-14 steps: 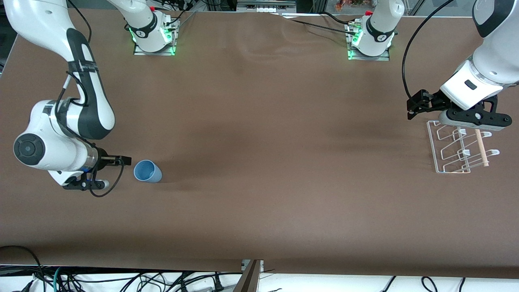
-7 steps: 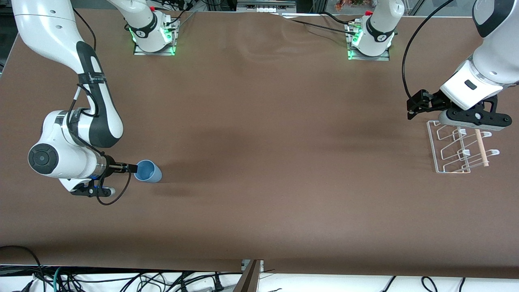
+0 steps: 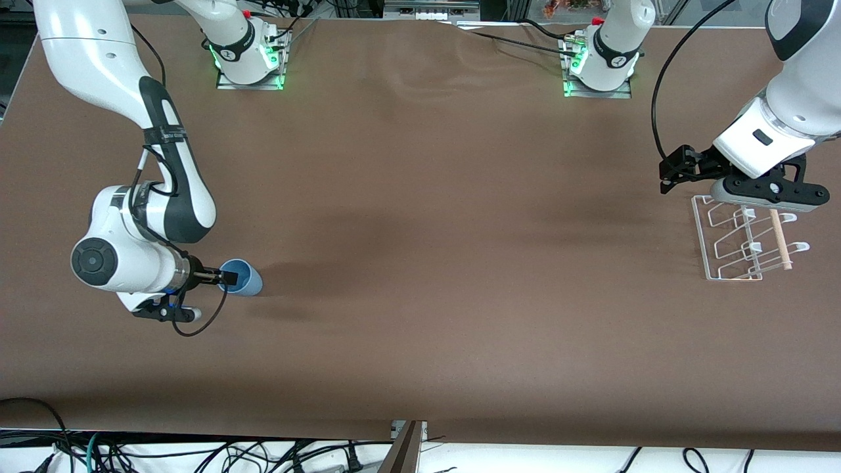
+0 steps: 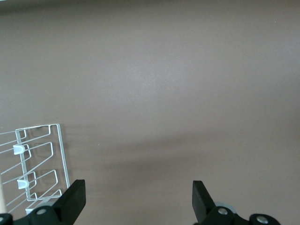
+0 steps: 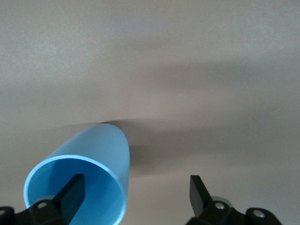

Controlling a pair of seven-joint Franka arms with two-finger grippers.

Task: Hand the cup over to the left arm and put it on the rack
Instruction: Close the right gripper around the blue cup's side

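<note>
The light-blue cup [image 3: 244,278] is on the table near the right arm's end, its open mouth turned toward my right gripper [image 3: 227,278]. In the right wrist view the cup [image 5: 96,154] fills the lower corner. My right gripper [image 5: 136,190] is open: one finger [image 5: 74,190] is inside the cup's mouth and the other [image 5: 198,190] is outside, with the cup's wall between them. My left gripper [image 3: 675,172] is open and empty, waiting over the table at the edge of the white wire rack [image 3: 736,244]. The rack also shows in the left wrist view [image 4: 44,157], beside the left gripper [image 4: 139,197].
The rack's light wooden rod [image 3: 780,240] lies along the side toward the table's end. Both arm bases [image 3: 248,56] [image 3: 601,62] stand along the edge farthest from the front camera. Brown tabletop [image 3: 447,263] stretches between cup and rack.
My right arm has moved toward the cup, and its gripper has gone from just short of the rim to one finger inside the mouth. The cup and the left arm have not moved.
</note>
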